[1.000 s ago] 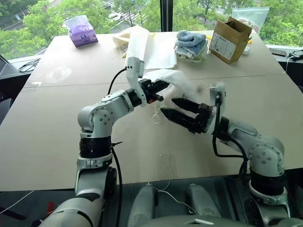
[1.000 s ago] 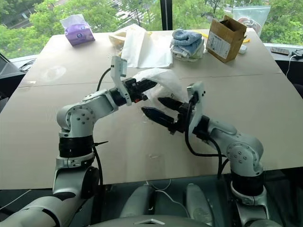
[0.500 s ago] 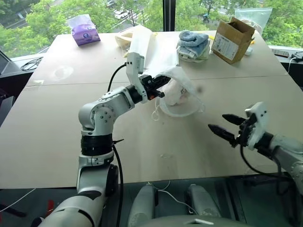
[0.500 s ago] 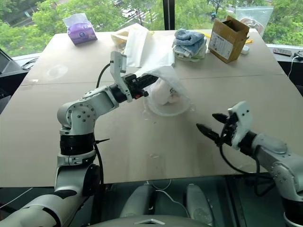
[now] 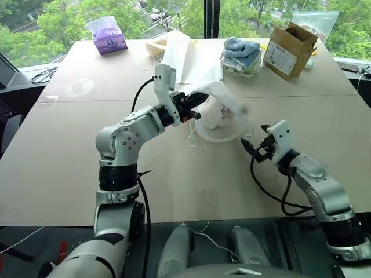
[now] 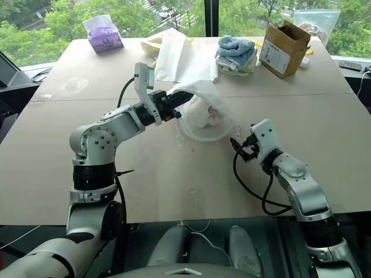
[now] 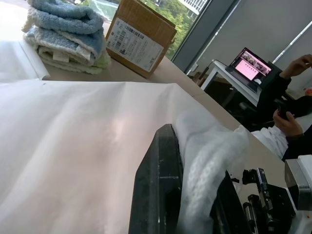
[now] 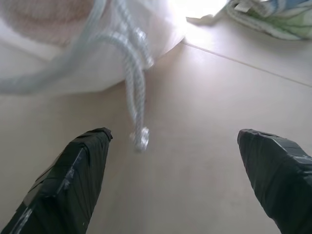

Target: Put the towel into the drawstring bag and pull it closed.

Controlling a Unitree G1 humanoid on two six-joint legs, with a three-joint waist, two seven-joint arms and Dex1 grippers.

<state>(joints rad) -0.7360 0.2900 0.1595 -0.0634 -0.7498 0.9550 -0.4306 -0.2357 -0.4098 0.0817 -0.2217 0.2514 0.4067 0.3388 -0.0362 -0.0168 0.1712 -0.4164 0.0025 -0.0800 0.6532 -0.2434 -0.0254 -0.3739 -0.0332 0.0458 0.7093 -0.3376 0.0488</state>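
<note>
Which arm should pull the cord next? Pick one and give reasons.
Right. The right gripper is open, facing the cord dangling from the drawstring bag. The left gripper is shut on the bag's mouth, holding it up with the towel inside.

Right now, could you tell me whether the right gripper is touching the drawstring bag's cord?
Apart. In the right wrist view the cord hangs between the open jaws of the right gripper, with bare table showing on both sides.

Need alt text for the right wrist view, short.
The right tool, open, hovers over the table, its two black fingers either side of a white cord hanging from the bag.
</note>
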